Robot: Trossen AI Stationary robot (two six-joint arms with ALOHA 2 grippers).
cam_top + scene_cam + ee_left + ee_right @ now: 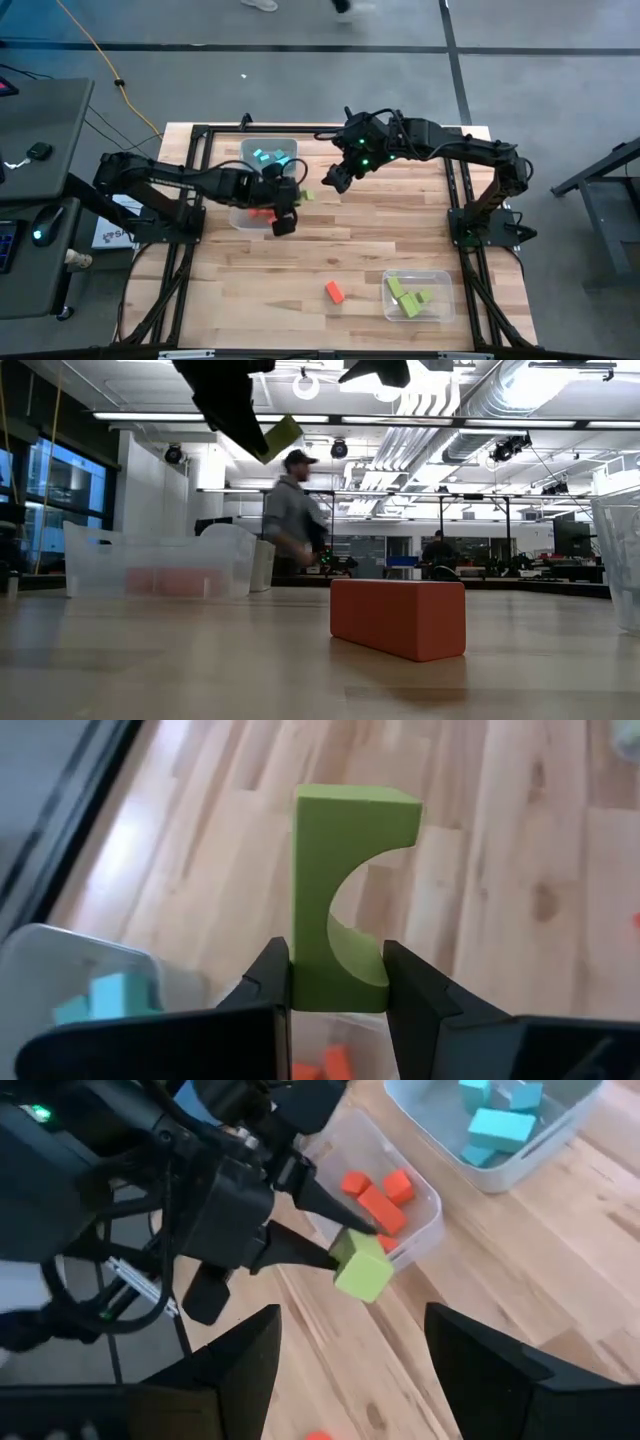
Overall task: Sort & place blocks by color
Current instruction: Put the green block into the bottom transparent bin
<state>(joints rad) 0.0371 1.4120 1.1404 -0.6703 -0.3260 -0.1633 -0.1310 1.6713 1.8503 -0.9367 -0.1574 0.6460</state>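
while my left gripper (335, 982) hangs above the table beside the bin of red-orange blocks (378, 1202), i see its jaws pinching the green arch block (340, 890), which sits lifted off the wood. my right gripper (338, 178) hovers near it toward the table's far side, jaws spread wide with nothing between them. cyan blocks (268, 157) lie in the far clear bin (290, 146), several green blocks (408, 297) lie in the near bin (445, 280) on the right, and one red-orange block (334, 291) rests loose on the table (250, 270) just beside that bin. a person (292, 510) shows in the room behind.
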